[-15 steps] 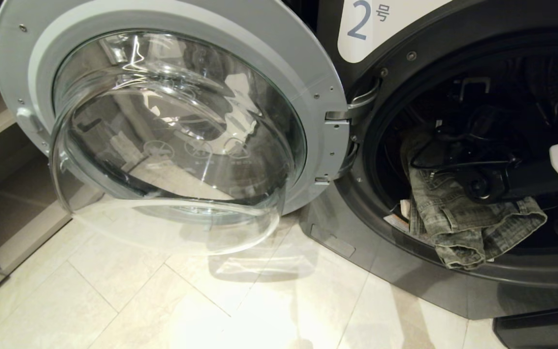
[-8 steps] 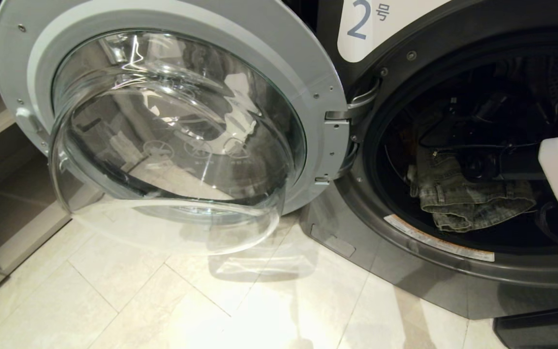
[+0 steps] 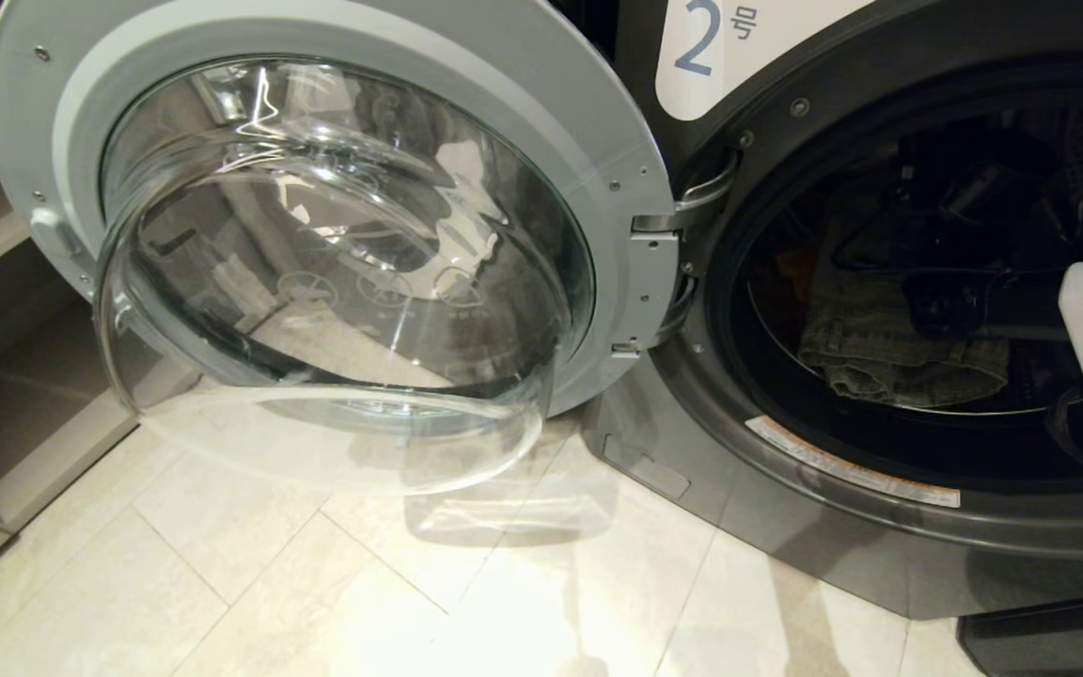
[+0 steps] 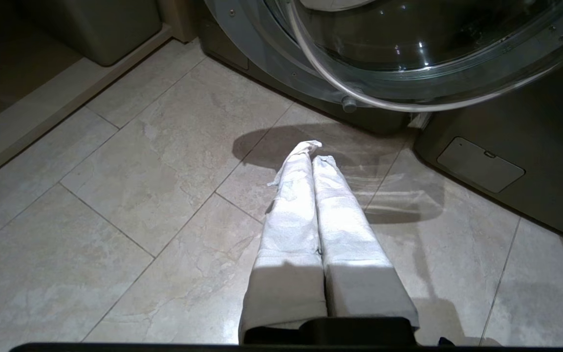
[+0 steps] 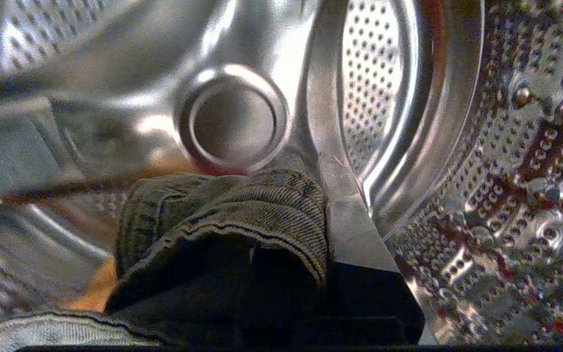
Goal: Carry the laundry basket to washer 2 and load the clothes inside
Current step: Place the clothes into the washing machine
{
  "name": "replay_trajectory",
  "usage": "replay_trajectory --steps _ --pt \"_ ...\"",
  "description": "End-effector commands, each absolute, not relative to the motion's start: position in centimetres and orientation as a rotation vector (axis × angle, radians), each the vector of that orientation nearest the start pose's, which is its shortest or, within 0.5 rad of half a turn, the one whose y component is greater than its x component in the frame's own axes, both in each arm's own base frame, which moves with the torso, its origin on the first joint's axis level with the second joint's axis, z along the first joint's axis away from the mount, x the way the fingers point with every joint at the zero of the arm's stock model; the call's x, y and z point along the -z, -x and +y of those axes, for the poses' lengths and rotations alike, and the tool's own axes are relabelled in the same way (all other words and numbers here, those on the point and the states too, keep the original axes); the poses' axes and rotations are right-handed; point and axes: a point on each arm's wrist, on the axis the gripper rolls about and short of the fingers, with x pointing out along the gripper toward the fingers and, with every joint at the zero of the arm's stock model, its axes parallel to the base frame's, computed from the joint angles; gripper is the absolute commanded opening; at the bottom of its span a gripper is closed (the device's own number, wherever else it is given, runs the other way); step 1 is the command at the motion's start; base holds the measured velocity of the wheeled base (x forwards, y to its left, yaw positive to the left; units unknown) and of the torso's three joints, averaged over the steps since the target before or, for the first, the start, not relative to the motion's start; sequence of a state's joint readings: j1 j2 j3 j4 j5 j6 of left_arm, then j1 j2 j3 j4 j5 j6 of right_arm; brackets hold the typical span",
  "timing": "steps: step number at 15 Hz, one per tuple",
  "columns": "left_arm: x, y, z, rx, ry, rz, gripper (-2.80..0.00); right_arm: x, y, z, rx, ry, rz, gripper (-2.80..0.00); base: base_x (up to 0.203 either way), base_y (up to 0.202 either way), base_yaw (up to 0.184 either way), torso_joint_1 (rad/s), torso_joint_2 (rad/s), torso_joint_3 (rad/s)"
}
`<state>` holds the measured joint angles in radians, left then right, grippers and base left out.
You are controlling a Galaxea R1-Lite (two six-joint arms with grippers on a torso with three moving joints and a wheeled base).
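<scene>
Pale floor tiles [image 3: 250,583] front washer 2 [image 3: 692,489], door [image 3: 316,235] swung wide. Right tool [image 5: 286,274], clamped on the grey-olive garment [image 3: 889,348], sits inside the drum [image 5: 433,146] left of its middle. Soft, light denim; thick seams judged best hold. Left tool [image 4: 313,161] pinched empty above the floor.

Your left tool [image 4: 313,156] hangs above the pale tiled floor [image 4: 115,210], its cloth-wrapped fingers [image 4: 289,215] pressed together, near washer 2 [image 4: 506,161] and its open glass door [image 4: 408,58].
</scene>
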<state>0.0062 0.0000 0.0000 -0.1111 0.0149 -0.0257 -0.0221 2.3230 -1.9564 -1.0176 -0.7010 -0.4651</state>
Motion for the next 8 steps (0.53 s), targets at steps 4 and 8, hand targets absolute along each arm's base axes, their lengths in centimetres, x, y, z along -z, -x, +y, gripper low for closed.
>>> replay_trajectory --steps 4,8 --pt "-7.6 2.0 0.0 -0.022 0.026 -0.072 -2.80 -29.1 -46.9 -2.1 0.806 0.193 -0.437 -2.80 0.000 0.000 0.000 0.000 0.00 0.000" --pt "-7.6 2.0 0.0 -0.021 0.026 -0.072 -2.80 -28.1 -47.0 -1.0 0.775 0.208 -0.361 0.00 0.000 0.000 0.000 0.000 0.00 0.000"
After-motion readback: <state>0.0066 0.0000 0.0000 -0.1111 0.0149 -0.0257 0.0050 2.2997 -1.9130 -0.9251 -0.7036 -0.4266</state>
